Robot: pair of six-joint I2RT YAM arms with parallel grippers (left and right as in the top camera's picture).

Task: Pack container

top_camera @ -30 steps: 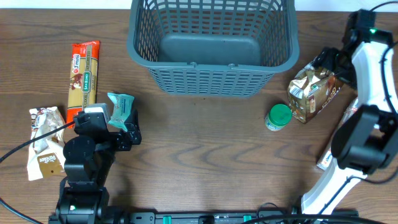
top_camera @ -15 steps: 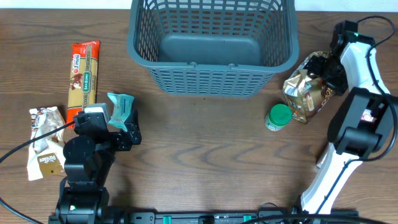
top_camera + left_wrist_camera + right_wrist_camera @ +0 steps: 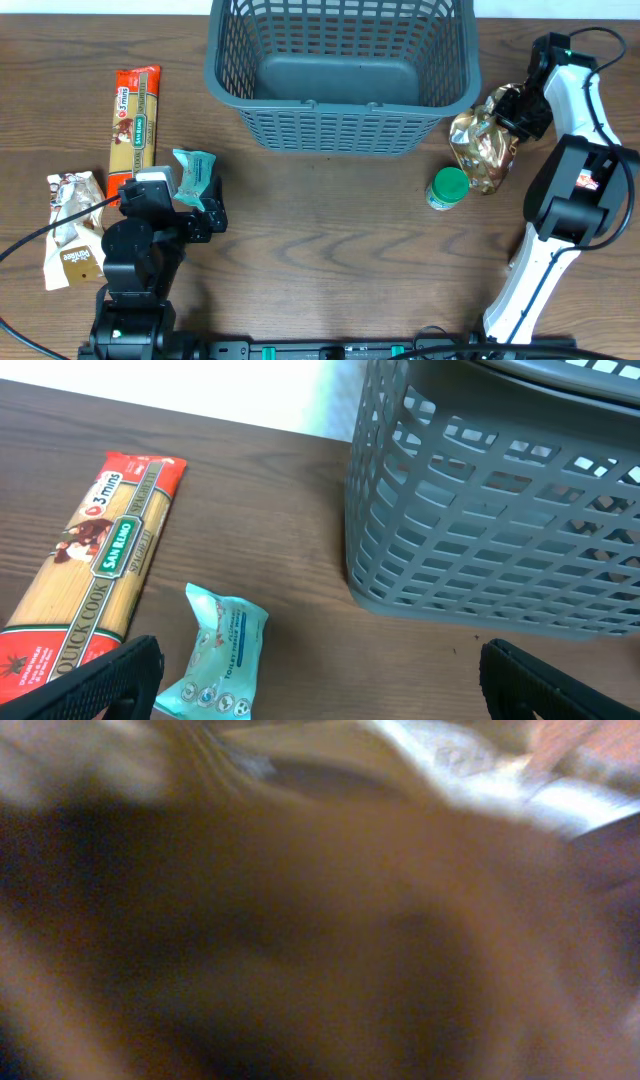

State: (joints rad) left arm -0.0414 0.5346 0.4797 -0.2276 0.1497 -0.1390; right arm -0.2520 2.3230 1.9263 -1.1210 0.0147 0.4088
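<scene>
The foil bag [image 3: 480,145] has slid left toward the container [image 3: 340,128] since a second ago. The right gripper [image 3: 518,108] has come with it, and its jaws are now closed on the bag's crumpled top edge (the right wrist view is only blurred brown foil, pressed close). The container sits at the far middle of the table, just left of that gripper. The bag lies by its right front corner, though I cannot tell whether they touch. From overhead, only the container's solid grey base shows inside. The left gripper [image 3: 320,657] stands wide open and holds nothing, with a teal packet [image 3: 215,650] on the table between its fingers. The container's slotted wall is ahead and to its right. A green-lidded jar [image 3: 449,187] stands near the bag.
</scene>
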